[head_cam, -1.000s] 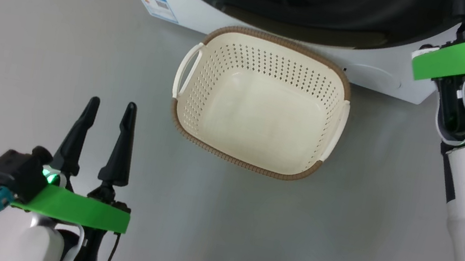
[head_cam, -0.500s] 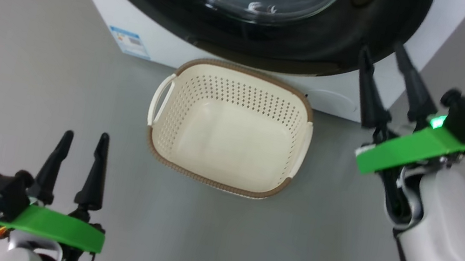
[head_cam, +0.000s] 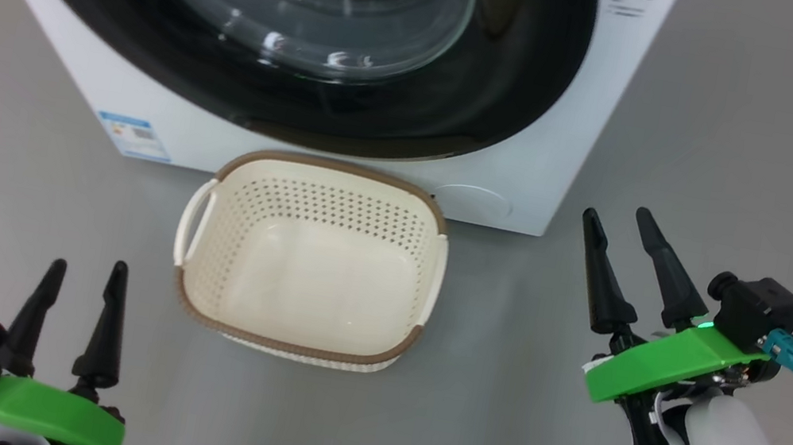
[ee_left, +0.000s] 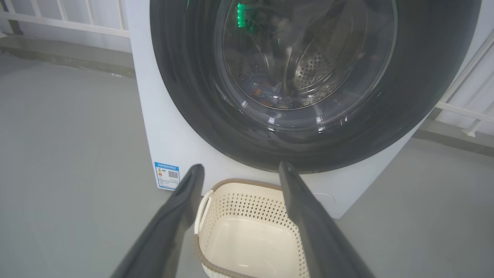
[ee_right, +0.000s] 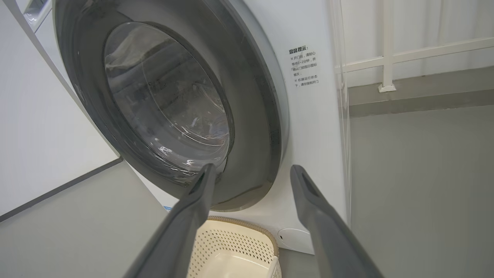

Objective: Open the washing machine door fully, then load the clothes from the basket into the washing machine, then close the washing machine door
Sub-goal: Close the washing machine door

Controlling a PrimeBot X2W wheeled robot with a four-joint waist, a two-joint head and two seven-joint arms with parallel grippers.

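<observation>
Both grippers stand spread and empty; left gripper [head_cam: 88, 266] sits low and back, right gripper [head_cam: 617, 215] further forward.

- **Basket:** small cream-white perforated plastic basket with brown woven rim [head_cam: 330, 164] lies on the grey floor [head_cam: 745, 112] between the two; ahead-right of the left one, left of the right one; nothing in it.
- **Machine:** past the basket stands the big white boxy front-loading washing machine [head_cam: 598, 127]; its lower front is just beside the basket's far rim.
- **Door:** large round washing machine door with glossy black rim and bulging clear glass [head_cam: 526, 75] looks flush against the front in both wrist views; up and ahead of the left gripper, ahead-left of the right.
- **Clothes:** low behind the glass we see a dim blue and orange-brown patch [ee_left: 264, 92]; we take it for the clothes, lying in the steel drum [ee_left: 312, 69].

We judge the task as good as done.

Risks from here:
- We cannot tell whether the door has clicked shut; if it only rests against the front it may drift open.
- Fabric pinched at the door's edge would cause the same; the glass is too dim to rule that out.
- Any re-push with spread fingers could slip on the glossy rim.
- Right arm pulling back carelessly could clip the machine's corner.
- Left arm sweeping right could knock the basket.
</observation>
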